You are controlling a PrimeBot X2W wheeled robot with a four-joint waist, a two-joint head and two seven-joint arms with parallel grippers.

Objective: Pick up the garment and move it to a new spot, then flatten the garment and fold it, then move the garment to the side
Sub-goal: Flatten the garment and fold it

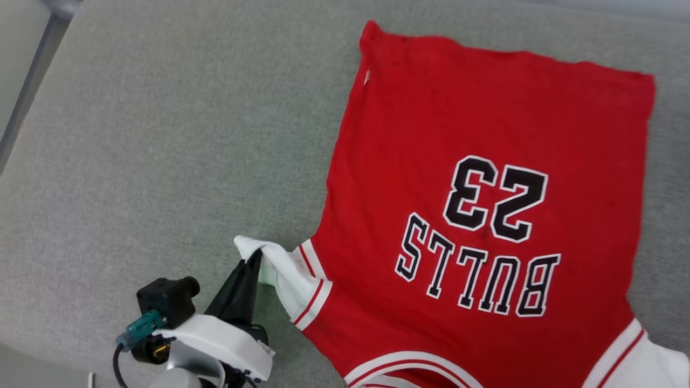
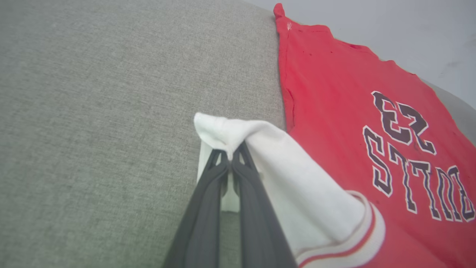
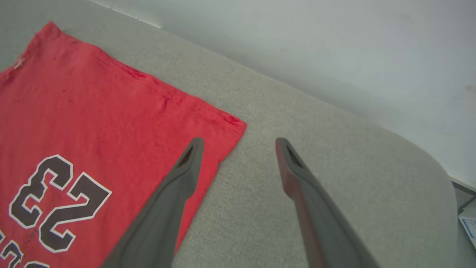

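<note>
Nearest, the left gripper (image 1: 256, 260) has its jaws clamped on the tip of the white sleeve (image 1: 283, 272). Beyond it the red shirt (image 1: 485, 118) lies flat on the grey cushion (image 1: 161, 134), lettering up. The right gripper (image 3: 240, 143), jaws wide apart, is off the shirt's right side, short of the far corner.

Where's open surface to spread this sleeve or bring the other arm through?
Widest bare patch: the grey padded surface left of the garment, from the left gripper up to the far edge. A narrower strip lies right of the garment's hem corner, under the open right gripper, out to the rounded edge. Crowded: near edge, around the pinched sleeve.
</note>
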